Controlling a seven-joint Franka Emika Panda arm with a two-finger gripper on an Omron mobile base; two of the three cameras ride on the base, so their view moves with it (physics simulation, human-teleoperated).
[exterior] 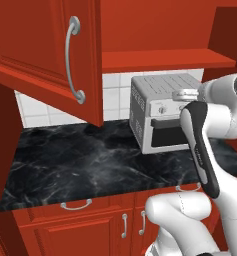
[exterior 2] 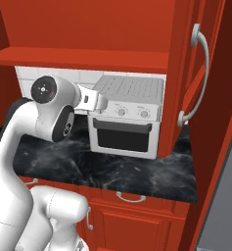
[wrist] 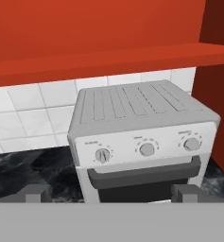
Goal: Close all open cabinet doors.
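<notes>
1. Two cabinet doors swung open: left cabinet door (exterior: 50, 55) juts out over the desk in left base view, right cabinet door (exterior 2: 196, 73) stands open at the right of right base view.
2. Both glossy red with raised panel; curved silver handle (exterior: 72, 60) on left door, matching handle (exterior 2: 198, 73) on right door.
3. Open cabinet between them: red shelf underside (wrist: 108, 59) above a white tile backsplash (wrist: 28, 116).
4. Grey toaster oven (exterior: 162, 112) sits on the black marble desk (exterior: 80, 167), against the backsplash, under the open cabinet, nearer the right door.
5. Three knobs in a row on the oven front, dark door handle below them (hand view).
6. Gripper (wrist: 113, 194) faces the oven front, level with its top; jaws released, spread wide, nothing between them; fingertips (wrist: 35, 194) low at both sides of hand view.
7. Arm raised over the desk edge, wrist near the oven's left side in right base view, apart from both doors.
8. Red drawer fronts (exterior: 75, 206) and lower doors below the desk edge.
</notes>
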